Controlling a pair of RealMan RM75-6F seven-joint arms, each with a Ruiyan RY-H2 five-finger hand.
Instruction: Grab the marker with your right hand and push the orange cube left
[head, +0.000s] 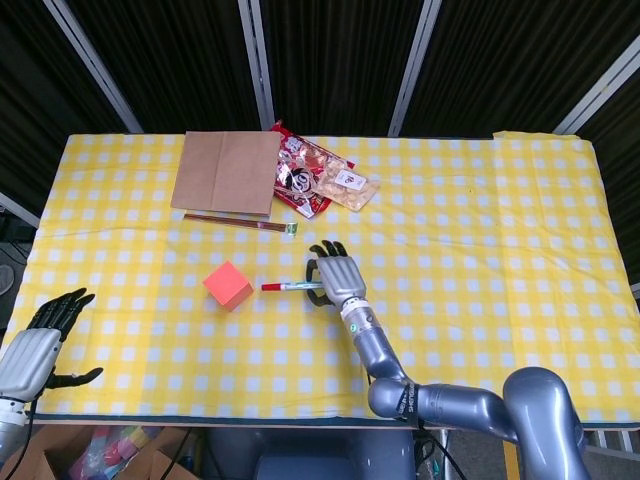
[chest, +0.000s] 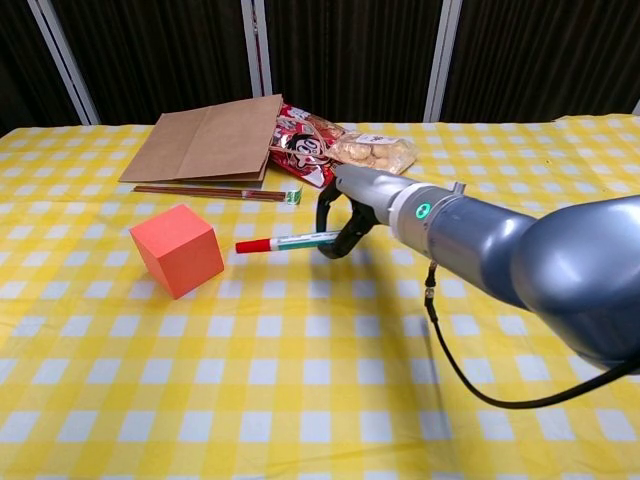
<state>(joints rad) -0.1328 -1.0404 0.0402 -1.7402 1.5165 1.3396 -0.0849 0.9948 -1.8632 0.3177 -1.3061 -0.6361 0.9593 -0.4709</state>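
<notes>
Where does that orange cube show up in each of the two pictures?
Head view: the orange cube sits left of centre on the checked cloth, just left of the marker's red tip, with a gap between them.
Chest view: the orange cube is at the left, in the middle of the height, again left of the marker.
Shared landmark: the brown paper bag lies behind the cube in both.

bright, even overhead light, soft short shadows, both views sharp against black surroundings.
</notes>
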